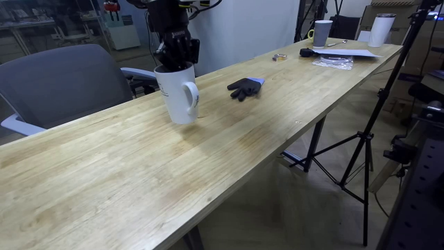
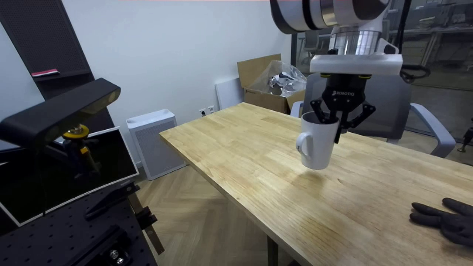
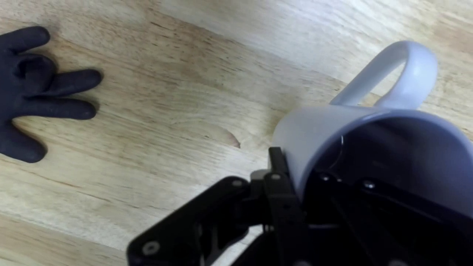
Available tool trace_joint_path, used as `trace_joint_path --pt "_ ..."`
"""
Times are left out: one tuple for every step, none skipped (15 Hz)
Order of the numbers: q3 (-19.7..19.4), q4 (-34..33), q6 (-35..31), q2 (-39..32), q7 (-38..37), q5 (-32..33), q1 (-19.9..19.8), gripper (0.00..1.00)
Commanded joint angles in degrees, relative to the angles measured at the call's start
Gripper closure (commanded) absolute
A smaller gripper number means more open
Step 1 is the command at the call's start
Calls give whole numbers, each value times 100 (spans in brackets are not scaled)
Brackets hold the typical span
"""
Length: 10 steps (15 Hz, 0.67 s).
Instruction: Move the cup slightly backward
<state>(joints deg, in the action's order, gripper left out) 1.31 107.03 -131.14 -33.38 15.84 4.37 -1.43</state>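
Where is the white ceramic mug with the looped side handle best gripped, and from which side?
I'd take the rim wall of the white ceramic mug, clear of its looped handle, from above: the mug opens upward, slightly tilted, so one jaw fits inside and one outside. The black gripper pinches it that way now, the mug off the wooden table.

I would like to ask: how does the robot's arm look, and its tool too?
The arm is white with dark parts and a silvery collar; a black cable runs beside it. The tool is black, with jointed fingers and pale ROBOTIQ lettering.
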Motion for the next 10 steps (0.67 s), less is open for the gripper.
trace_joint_path --pt "11 387 -188 207 -159 126 81 98" --pt "9 424 -199 183 -170 139 102 98" --pt "4 454 -204 158 -185 156 128 98" --pt "-3 486 -220 142 -201 173 152 98" --pt "-7 508 -223 126 -208 186 171 98" --pt "-11 526 -222 113 -214 197 187 98" --pt "-17 537 -224 97 -222 212 202 98" --pt "-25 544 -230 84 -233 237 217 98" --pt "-35 553 -248 72 -249 274 231 98" --pt "-63 570 -307 60 -304 332 258 98"
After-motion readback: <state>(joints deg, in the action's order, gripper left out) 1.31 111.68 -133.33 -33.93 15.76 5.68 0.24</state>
